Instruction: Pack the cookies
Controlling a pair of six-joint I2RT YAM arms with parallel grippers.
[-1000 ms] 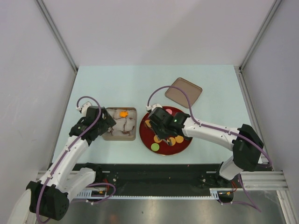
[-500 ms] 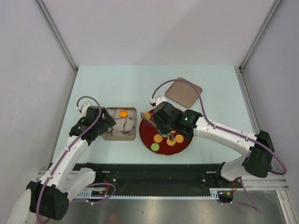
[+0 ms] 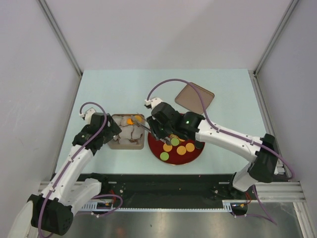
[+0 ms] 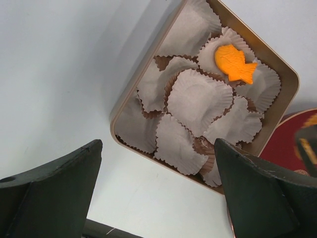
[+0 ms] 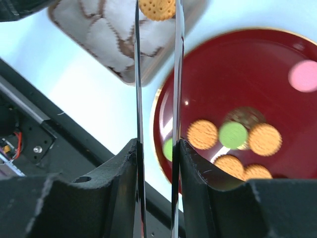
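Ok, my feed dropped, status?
Right gripper shut on a round orange cookie, over the tan metal tin of pale paper cups. Left gripper open beside it. Nothing seen blocking.

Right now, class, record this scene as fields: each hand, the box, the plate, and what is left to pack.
Right hand: shut on a round orange cookie, held over the box
Left hand: open, empty, hovering by the box
Box: full of paper cups, one fish-shaped cookie inside
Plate: dark red, beside the box
Left to pack: orange cookies, green cookies, pink cookie on the plate
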